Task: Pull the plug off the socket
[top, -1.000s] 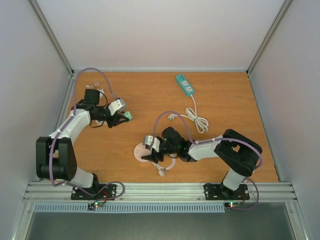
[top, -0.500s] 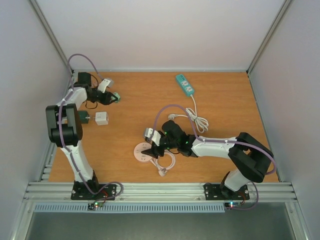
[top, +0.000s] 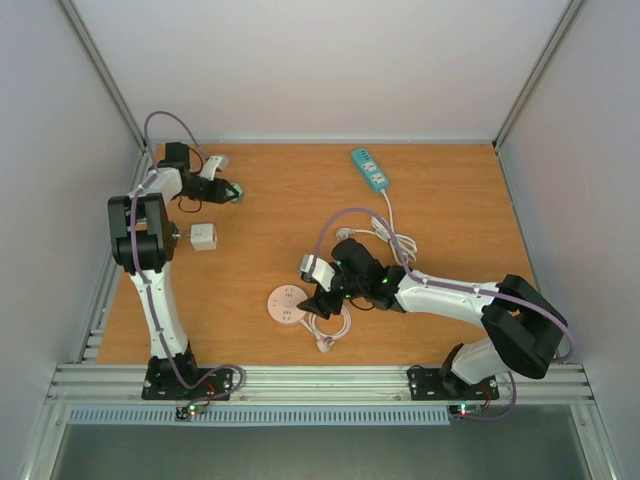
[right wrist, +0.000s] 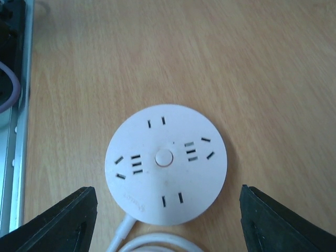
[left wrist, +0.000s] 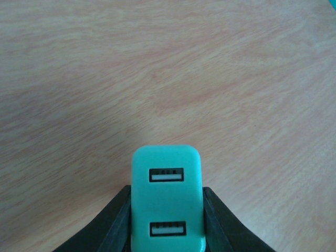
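A teal two-port USB plug (left wrist: 166,197) sits between my left gripper's (left wrist: 166,223) black fingers (left wrist: 113,231), above bare wood. In the top view my left gripper (top: 226,190) holds it at the far left back of the table. A round white socket (top: 287,303) lies flat near the front centre, all its slots empty in the right wrist view (right wrist: 166,163). My right gripper (top: 320,294) is open, just right of the socket; its fingertips (right wrist: 68,220) straddle the socket's near edge and cable.
A white cube adapter (top: 203,237) lies by the left arm. A teal power strip (top: 370,169) lies at the back, its white cable coiled (top: 397,242) mid-table. The round socket's cable loops (top: 328,326) at the front. A metal rail runs along the left edge (right wrist: 18,105).
My left arm swung back and left with the teal plug, uncovering the white cube adapter. My right gripper drew back to the right off the round socket.
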